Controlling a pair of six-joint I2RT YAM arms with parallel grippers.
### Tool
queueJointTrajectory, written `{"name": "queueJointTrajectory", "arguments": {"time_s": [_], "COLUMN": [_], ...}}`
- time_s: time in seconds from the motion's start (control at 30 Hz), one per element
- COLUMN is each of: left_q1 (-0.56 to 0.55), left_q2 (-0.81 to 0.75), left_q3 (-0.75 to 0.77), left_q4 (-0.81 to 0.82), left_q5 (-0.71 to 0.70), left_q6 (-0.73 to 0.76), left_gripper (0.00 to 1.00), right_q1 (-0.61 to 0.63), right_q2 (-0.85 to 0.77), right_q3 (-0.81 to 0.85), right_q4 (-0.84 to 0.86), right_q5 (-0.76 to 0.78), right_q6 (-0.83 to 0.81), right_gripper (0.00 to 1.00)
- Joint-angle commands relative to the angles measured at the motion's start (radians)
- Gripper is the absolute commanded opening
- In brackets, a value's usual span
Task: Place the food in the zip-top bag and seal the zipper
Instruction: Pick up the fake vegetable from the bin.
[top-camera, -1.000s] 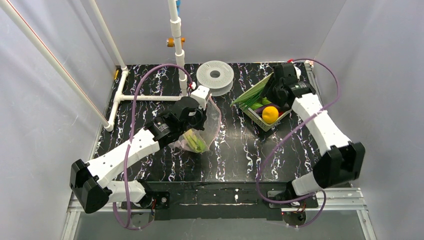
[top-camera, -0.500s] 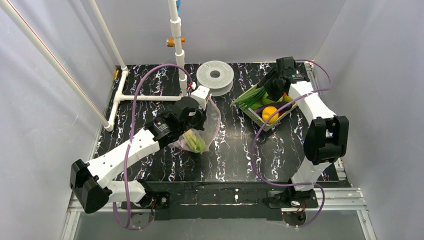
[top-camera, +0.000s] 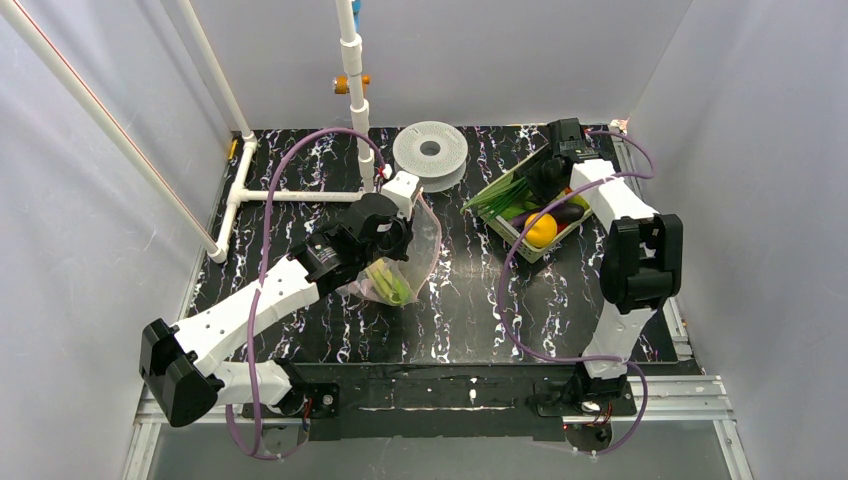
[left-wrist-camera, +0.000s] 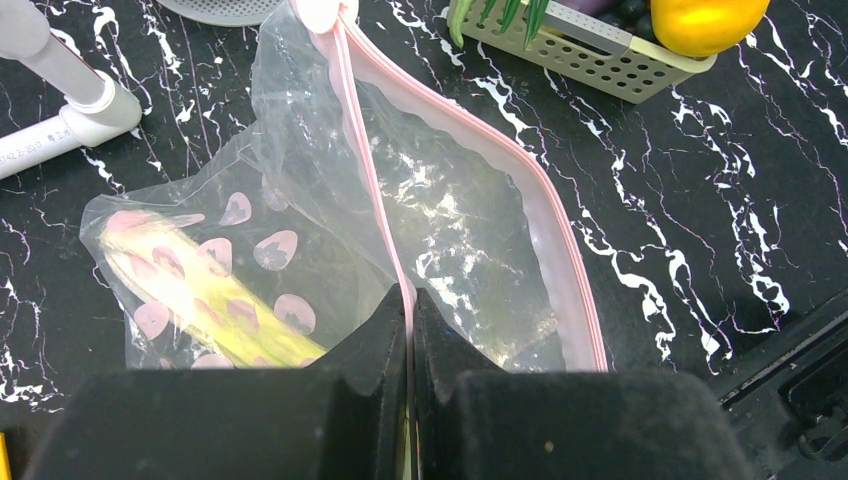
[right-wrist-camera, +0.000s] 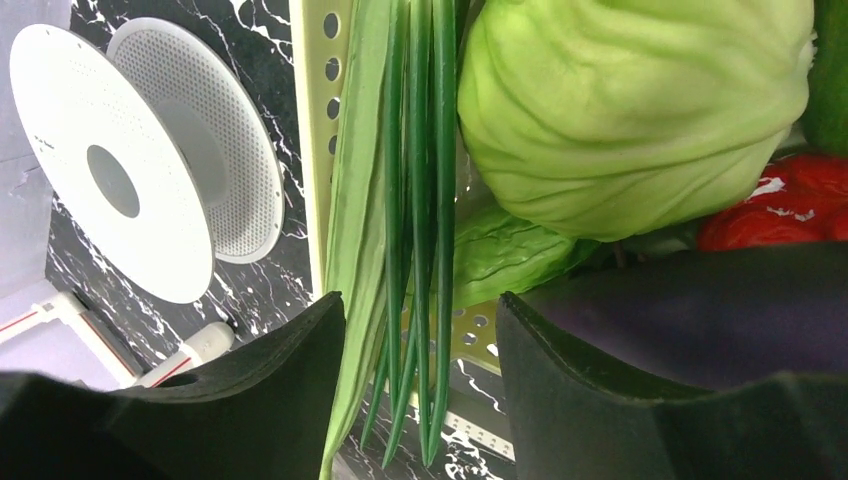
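The clear zip-top bag (top-camera: 415, 255) lies left of centre with its mouth gaping; a pale-green celery-like stalk (left-wrist-camera: 200, 300) is inside it. My left gripper (left-wrist-camera: 410, 300) is shut on the bag's pink zipper (left-wrist-camera: 365, 150) strip, at the near lip. My right gripper (right-wrist-camera: 420, 330) is open low over the basket (top-camera: 510, 232). Long green leaves (right-wrist-camera: 415, 150) hang between its jaws without being pinched. A pale green round head (right-wrist-camera: 630, 110) lies just beyond them. The dark purple eggplant (right-wrist-camera: 700, 310) lies against the right finger.
An orange ball (top-camera: 541, 229) and a red piece (right-wrist-camera: 770, 215) also lie in the basket. A white spool (top-camera: 430, 152) stands at the back centre. A white pipe frame (top-camera: 290, 195) crosses the back left.
The right arm has folded up, its elbow swinging toward the back of the table, and its gripper has shifted slightly toward the basket's far side. The left arm and bag have not moved.
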Motion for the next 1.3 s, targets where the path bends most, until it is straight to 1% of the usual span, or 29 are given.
{"name": "queueJointTrajectory", "arguments": {"time_s": [0.0, 0.13, 0.27, 0.47, 0.53, 0.7, 0.87, 0.93, 1.03, 1.17, 1.27], "left_q1": [0.007, 0.007, 0.008, 0.017, 0.02, 0.033, 0.045, 0.048, 0.051, 0.058, 0.068], "left_q2": [-0.027, -0.03, -0.032, -0.033, -0.033, -0.033, -0.038, -0.04, -0.043, -0.047, -0.048], "left_q3": [0.026, 0.024, 0.026, 0.024, 0.025, 0.026, 0.025, 0.025, 0.024, 0.023, 0.023], "left_q4": [-0.001, 0.0, -0.001, 0.001, 0.002, 0.001, 0.005, 0.005, 0.006, 0.006, 0.009], "left_q5": [0.013, 0.016, 0.015, 0.024, 0.027, 0.041, 0.055, 0.058, 0.06, 0.064, 0.076], "left_q6": [0.003, 0.0, 0.0, -0.006, -0.006, -0.014, -0.023, -0.025, -0.026, -0.03, -0.038], "left_gripper": [0.0, 0.0, 0.0, 0.0, 0.0, 0.0, 0.0, 0.0, 0.0, 0.0, 0.0], "right_q1": [-0.011, -0.018, -0.022, -0.027, -0.027, -0.028, -0.033, -0.034, -0.035, -0.034, -0.035], "right_q2": [0.026, 0.051, 0.073, 0.087, 0.085, 0.061, 0.04, 0.031, -0.001, -0.056, -0.108], "right_q3": [0.053, 0.049, 0.045, 0.043, 0.03, -0.016, -0.043, -0.052, -0.07, -0.08, -0.077], "right_q4": [0.016, 0.022, 0.053, 0.085, 0.109, 0.157, 0.19, 0.201, 0.212, 0.219, 0.211], "right_q5": [0.012, 0.008, 0.011, 0.007, 0.009, 0.022, 0.02, 0.021, 0.019, -0.009, -0.062], "right_q6": [0.02, 0.024, 0.026, 0.038, 0.04, 0.053, 0.061, 0.063, 0.063, 0.055, 0.035], "right_gripper": [0.64, 0.64, 0.6, 0.48, 0.48, 0.43, 0.28, 0.16, 0.02, 0.01, 0.01]}}
